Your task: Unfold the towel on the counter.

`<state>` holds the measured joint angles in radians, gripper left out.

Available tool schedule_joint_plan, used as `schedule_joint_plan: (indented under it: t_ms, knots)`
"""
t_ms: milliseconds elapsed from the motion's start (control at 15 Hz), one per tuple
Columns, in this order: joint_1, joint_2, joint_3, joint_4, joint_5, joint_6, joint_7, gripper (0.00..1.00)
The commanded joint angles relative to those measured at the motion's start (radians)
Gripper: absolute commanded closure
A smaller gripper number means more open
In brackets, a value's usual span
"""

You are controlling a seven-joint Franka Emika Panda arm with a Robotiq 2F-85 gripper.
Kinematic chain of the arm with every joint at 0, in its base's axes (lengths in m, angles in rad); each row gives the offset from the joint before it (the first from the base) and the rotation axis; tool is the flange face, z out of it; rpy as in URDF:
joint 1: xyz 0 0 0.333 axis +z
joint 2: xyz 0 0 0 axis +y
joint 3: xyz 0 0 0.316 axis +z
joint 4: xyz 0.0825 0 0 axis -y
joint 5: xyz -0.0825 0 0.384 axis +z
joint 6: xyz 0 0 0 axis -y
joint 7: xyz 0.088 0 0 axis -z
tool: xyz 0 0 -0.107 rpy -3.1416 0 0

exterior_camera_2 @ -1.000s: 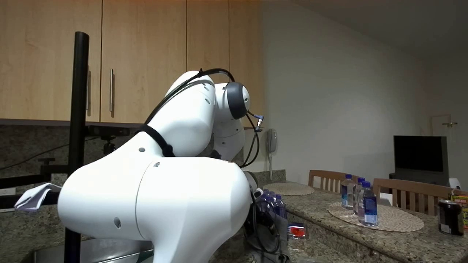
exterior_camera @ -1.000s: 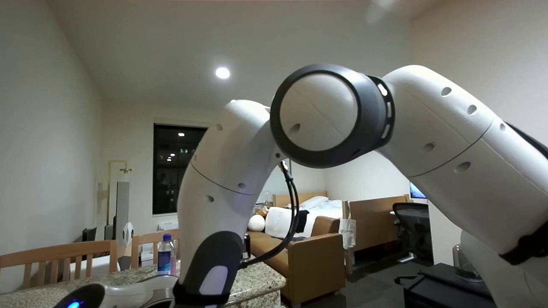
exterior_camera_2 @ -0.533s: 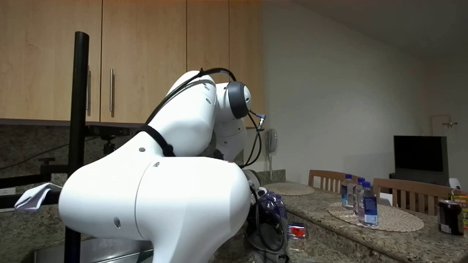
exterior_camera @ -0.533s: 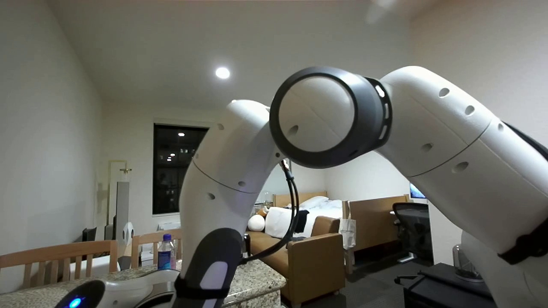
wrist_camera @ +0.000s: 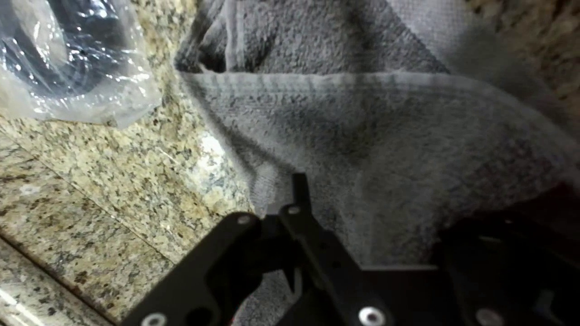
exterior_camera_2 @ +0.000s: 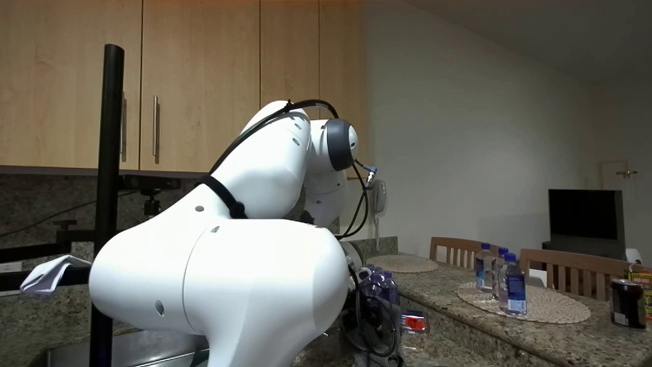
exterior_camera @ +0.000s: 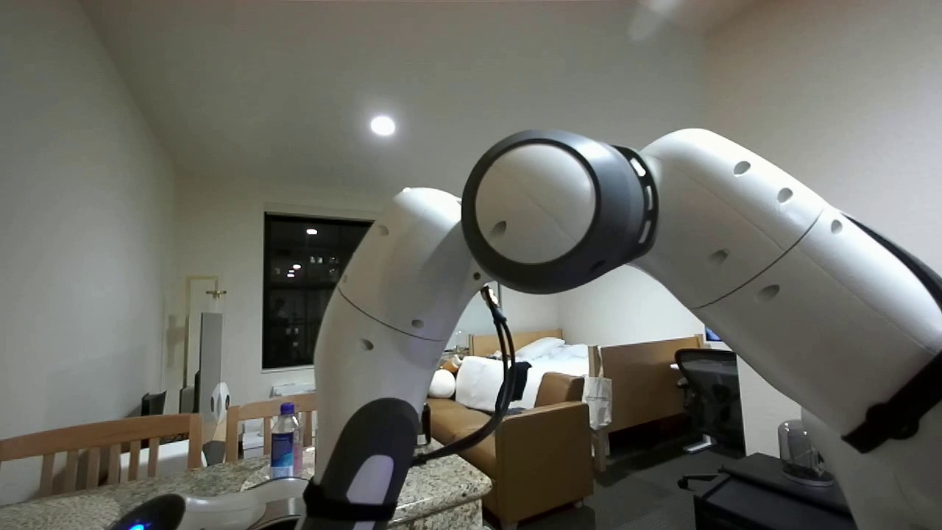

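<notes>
In the wrist view the grey towel (wrist_camera: 317,122) lies on the speckled counter (wrist_camera: 149,181). A pale hem runs across it, and part of it is folded over itself near the top. My gripper (wrist_camera: 430,185) reaches in over the towel from the bottom of that view, its jaws standing apart with grey cloth visible in the gap. The left fingertip (wrist_camera: 300,185) is dark against the towel close to its left edge; the right finger is lost in shadow. Whether the fingers touch the cloth I cannot tell. In one exterior view the gripper is out of sight; in the other it shows partly, dark among cables beside the arm.
A clear plastic bag (wrist_camera: 77,63) with something dark inside lies left of the towel. Bottles (exterior_camera_2: 514,290) stand on a woven mat (exterior_camera_2: 560,311) near a dark can (exterior_camera_2: 627,306). More bottles (exterior_camera_2: 379,285) and a red packet (exterior_camera_2: 413,322) sit beyond the arm.
The upper arm has sunk a little and shifted slightly: leftward in an exterior view, rightward and farther out in an exterior view. No earlier wrist view shows the towel or jaws.
</notes>
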<state>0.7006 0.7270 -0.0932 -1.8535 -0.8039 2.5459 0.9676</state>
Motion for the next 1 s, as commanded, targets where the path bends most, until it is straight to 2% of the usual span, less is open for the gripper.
schedule_joint_plan:
  t_ms: [0, 67, 333, 600, 933]
  knots:
    - [-0.056, -0.004, 0.054, -0.009, 0.006, 0.008, -0.079, 0.80]
    - [-0.066, -0.005, 0.066, -0.008, 0.011, 0.008, -0.093, 0.87]
    - [-0.113, -0.033, 0.116, -0.017, 0.041, 0.007, -0.175, 0.93]
    - [-0.206, -0.112, 0.191, -0.036, 0.137, -0.003, -0.385, 0.88]
    - [-0.284, -0.200, 0.237, -0.020, 0.320, -0.090, -0.672, 0.89]
